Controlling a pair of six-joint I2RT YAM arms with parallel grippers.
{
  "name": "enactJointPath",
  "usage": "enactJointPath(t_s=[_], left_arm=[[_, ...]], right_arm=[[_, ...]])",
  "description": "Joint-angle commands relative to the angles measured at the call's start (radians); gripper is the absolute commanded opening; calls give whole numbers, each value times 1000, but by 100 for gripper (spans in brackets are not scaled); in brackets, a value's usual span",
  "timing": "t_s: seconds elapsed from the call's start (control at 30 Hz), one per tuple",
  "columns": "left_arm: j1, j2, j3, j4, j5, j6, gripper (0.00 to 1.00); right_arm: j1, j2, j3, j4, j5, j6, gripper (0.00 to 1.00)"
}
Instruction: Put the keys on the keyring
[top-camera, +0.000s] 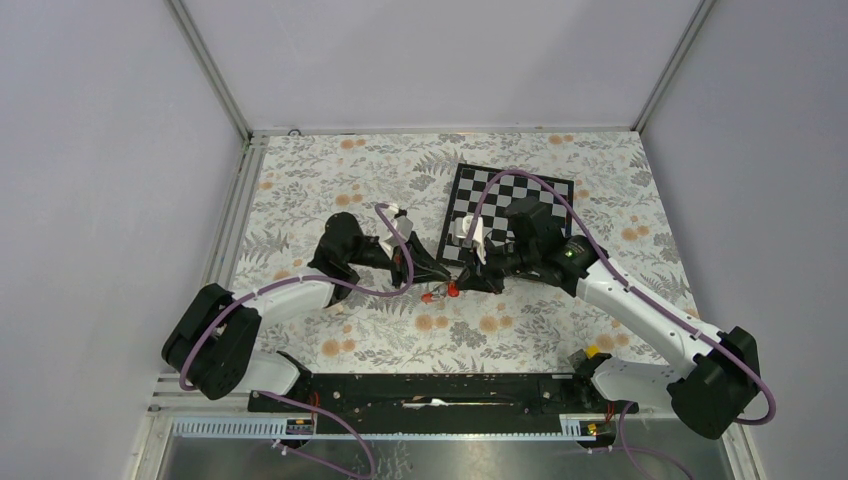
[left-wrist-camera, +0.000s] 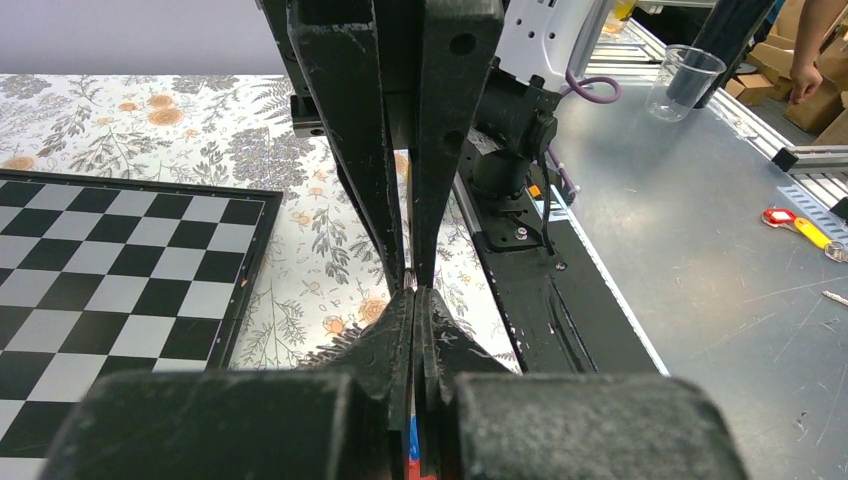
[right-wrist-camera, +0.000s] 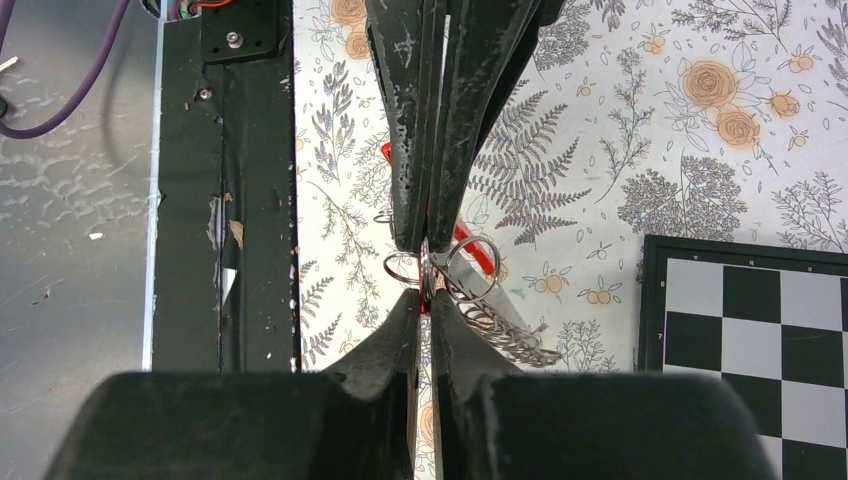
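Your left pincer (left-wrist-camera: 413, 300) is clamped shut. A red-and-blue sliver (left-wrist-camera: 412, 452) sits between its fingers, too cropped to name. Mid-desk (top-camera: 330, 190), the keys (top-camera: 431, 297) show only as red specks under both arms. Your right pincer (right-wrist-camera: 425, 295), tip to tip with the left, pinches the keyring (right-wrist-camera: 497, 322); its wire coil runs slantwise from the tips toward the chessboard (right-wrist-camera: 760, 330).

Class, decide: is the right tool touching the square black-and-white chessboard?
Apart. The right wrist view shows a broad strip of floral tablecloth between the right tool and the square black-and-white chessboard.
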Motion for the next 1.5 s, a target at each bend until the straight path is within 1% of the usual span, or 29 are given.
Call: enactJointPath(t_s=[0.0, 0.07, 0.17, 0.33, 0.43, 0.6, 0.7, 0.93, 1.17, 1.23, 1.4, 1.47], left_arm=[[-2, -30, 2, 49, 12, 24, 0], [-2, -32, 3, 47, 12, 24, 0], [-2, -35, 5, 47, 14, 22, 0], [-2, -36, 9, 49, 12, 14, 0], [-2, -34, 9, 51, 13, 9, 0], [-2, -29, 10, 53, 13, 4, 0], [-2, -26, 9, 53, 12, 2, 0], [-2, -26, 6, 52, 9, 2, 0], [-5, -27, 3, 53, 9, 2, 0], [-5, -26, 2, 52, 11, 2, 0], [-7, -25, 1, 51, 9, 7, 0], [-7, -24, 2, 48, 7, 8, 0]], right_arm=[[-14, -22, 2, 36, -7, 9, 0], [-16, -23, 2, 35, -7, 11, 1], [-17, -28, -3, 35, -3, 10, 5], [-29, -48, -9, 34, 12, 9, 24], [-39, -68, -4, 34, 21, 11, 31], [-48, -77, 27, 11, 13, 3, 38], [-48, -67, 48, 4, -7, 4, 39], [-47, -29, 71, 10, -48, 20, 40], [-46, -2, 81, 16, -64, 28, 35], [-47, 1, 82, 14, -65, 28, 32], [-48, 0, 82, 15, -70, 29, 20], [-47, -4, 83, 12, -72, 29, 13]])
